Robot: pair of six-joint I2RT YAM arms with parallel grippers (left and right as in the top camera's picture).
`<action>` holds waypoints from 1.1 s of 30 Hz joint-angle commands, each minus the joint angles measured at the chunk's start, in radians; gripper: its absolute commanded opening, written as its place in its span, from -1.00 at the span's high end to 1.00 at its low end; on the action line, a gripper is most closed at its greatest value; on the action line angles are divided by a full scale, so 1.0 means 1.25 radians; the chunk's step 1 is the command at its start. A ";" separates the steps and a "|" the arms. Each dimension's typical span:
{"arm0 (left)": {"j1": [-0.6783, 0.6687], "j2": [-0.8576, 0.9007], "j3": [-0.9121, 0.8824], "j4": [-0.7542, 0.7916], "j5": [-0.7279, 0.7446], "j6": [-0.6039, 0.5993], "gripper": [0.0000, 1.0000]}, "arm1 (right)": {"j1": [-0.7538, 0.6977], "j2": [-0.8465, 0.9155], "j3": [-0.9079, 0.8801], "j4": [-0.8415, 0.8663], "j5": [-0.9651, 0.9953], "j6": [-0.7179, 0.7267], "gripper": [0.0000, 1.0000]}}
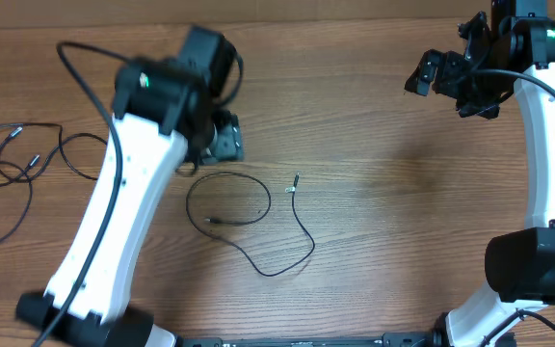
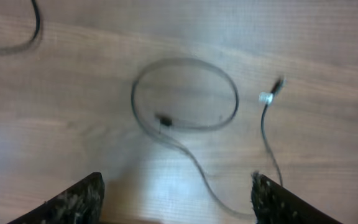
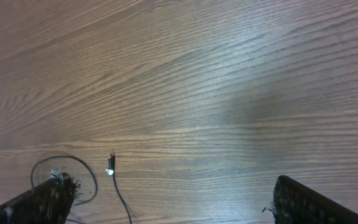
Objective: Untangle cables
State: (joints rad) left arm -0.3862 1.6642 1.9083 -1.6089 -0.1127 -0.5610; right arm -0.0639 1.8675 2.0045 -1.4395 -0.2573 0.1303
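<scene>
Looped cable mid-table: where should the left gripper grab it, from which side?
Likely the cable on the straight stretch just below its silver plug end, left gripper coming straight down, closing across it. That part lies flat, clear of the loop.

A robotics lab bench; a plain wood-grain surface (image 1: 383, 125) fills every view; two white robot arms (image 1: 114, 222) stand at its near edge, toward the corners; thin black cables (image 1: 227, 173) lie loose.

loose cable (image 1: 268, 275): 1; tangled cable bundle (image 1: 8, 154): 1; arms (image 1: 114, 222): 2
</scene>
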 commanded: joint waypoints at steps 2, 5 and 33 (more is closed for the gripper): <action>-0.038 -0.172 -0.298 0.162 0.096 -0.061 -0.53 | 0.002 -0.008 -0.002 0.007 0.005 0.000 -1.00; -0.038 -0.187 -0.450 0.313 0.269 0.188 -0.49 | 0.002 -0.008 -0.002 0.006 0.005 0.000 -1.00; -0.127 0.036 -0.473 0.491 0.304 0.513 0.91 | 0.002 -0.008 -0.002 -0.009 0.002 0.000 -1.00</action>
State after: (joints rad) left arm -0.6155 1.7813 1.1213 -0.9546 0.3939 0.2131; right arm -0.0635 1.8675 2.0029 -1.4525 -0.2577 0.1303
